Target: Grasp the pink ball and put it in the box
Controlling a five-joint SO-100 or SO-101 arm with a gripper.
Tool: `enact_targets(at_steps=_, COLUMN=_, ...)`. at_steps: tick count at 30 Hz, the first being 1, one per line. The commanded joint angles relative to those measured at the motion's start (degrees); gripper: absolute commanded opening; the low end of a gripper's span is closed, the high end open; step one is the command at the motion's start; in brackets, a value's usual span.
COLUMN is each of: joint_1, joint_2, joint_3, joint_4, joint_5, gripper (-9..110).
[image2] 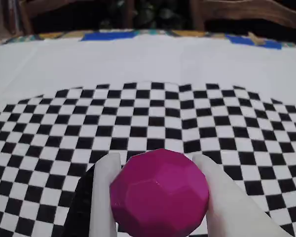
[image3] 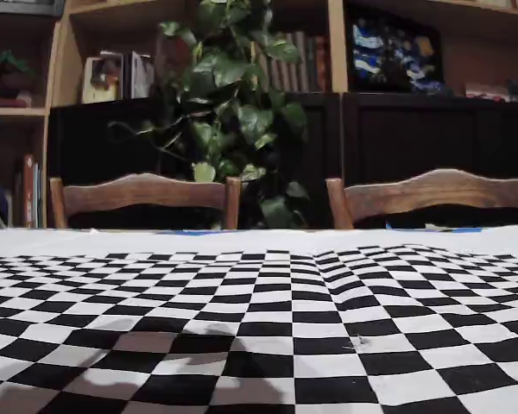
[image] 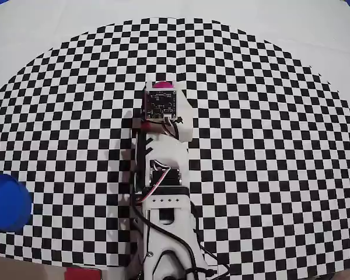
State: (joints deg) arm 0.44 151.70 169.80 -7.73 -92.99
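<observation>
The pink ball (image2: 160, 195) fills the lower middle of the wrist view, faceted and magenta. My gripper (image2: 155, 159) is shut on it, with one white finger (image2: 104, 197) pressed against its left side and the other against its right. From overhead only a sliver of the ball (image: 162, 85) peeks out past the wrist's circuit board, near the middle of the checkered cloth. The box (image: 9, 203), a round bright-blue cup, stands at the left edge of the overhead view, far from the gripper. The fixed view shows neither ball, box nor arm.
The white arm (image: 163, 192) runs from the bottom edge up the middle of the black-and-white checkered cloth (image: 268, 146). A red piece (image: 81, 273) lies at the bottom edge. Wooden chairs (image3: 147, 194) stand beyond the table's far side.
</observation>
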Motion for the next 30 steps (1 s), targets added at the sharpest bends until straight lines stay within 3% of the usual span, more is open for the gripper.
enact_targets(at_steps=1, joint_1=-3.25, joint_2=3.78, joint_3=-0.97, joint_4=1.23, joint_5=0.09, gripper=0)
enact_targets(at_steps=18, joint_1=-23.29, joint_2=4.83, joint_3=-2.37, joint_4=1.58, joint_5=0.44, gripper=0)
enact_targets(at_steps=30, joint_1=-31.03, joint_2=4.48, joint_3=-2.64, joint_4=1.58, joint_5=0.79, gripper=0)
